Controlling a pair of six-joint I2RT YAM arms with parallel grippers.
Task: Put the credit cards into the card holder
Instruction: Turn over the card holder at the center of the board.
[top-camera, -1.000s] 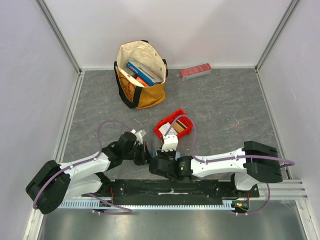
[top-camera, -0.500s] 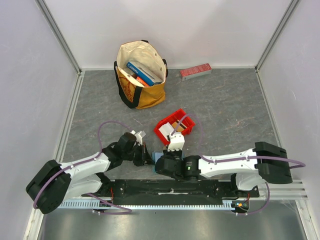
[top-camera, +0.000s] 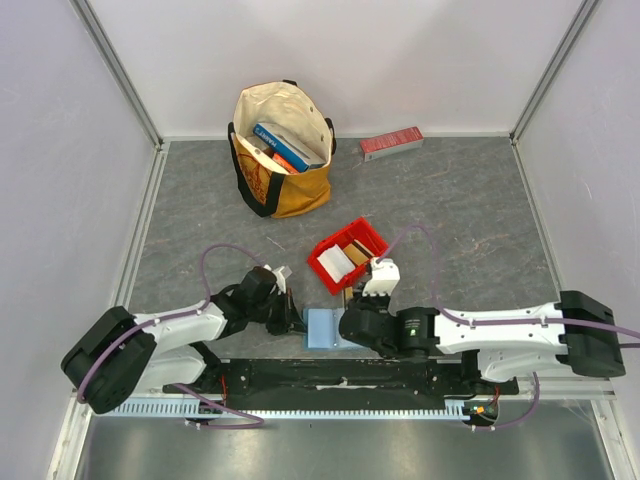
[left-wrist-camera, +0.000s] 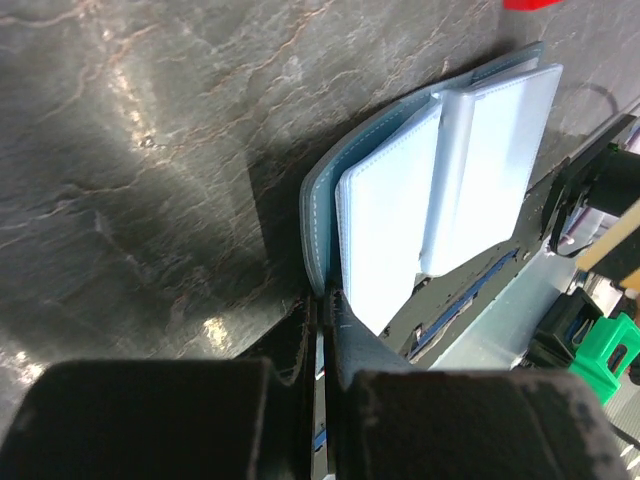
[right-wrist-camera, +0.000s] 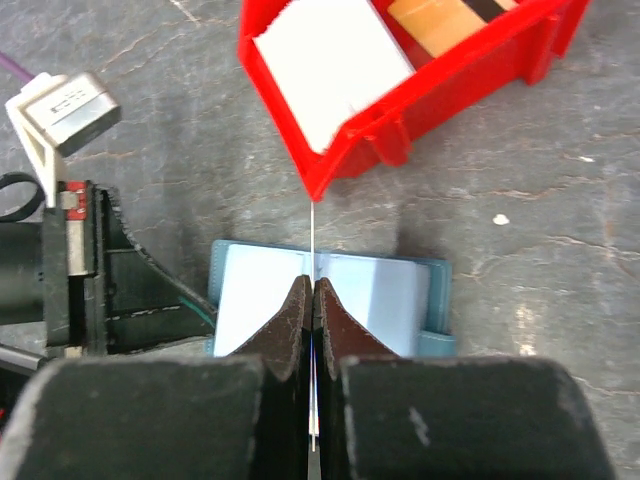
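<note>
The card holder (top-camera: 323, 328) lies open on the grey worktop (top-camera: 460, 220), close to the near edge and about midway along it, with its pale blue sleeves (left-wrist-camera: 470, 170) facing up. The left tool (top-camera: 293, 318) reaches in from the holder's left side. In the left wrist view its fingers are pressed together on the edge of the teal cover (left-wrist-camera: 318, 230), which curves up there. The right tool (top-camera: 347, 305) hangs over the middle of the open holder (right-wrist-camera: 370, 290), its fingers closed on one thin card (right-wrist-camera: 313, 230). That card is seen edge-on as a pale line standing up past the fingertips, and whether its lower edge touches the sleeves cannot be told. Just beyond the holder, toward the far edge, a red bin (top-camera: 372, 240) sits tilted, holding a white card (top-camera: 335, 263) and a tan card (top-camera: 355, 252) side by side. A cream and mustard tote bag (top-camera: 283, 150) with books in it stands toward the far left corner. A long red box (top-camera: 391, 143) lies against the far edge, right of the middle.
</note>
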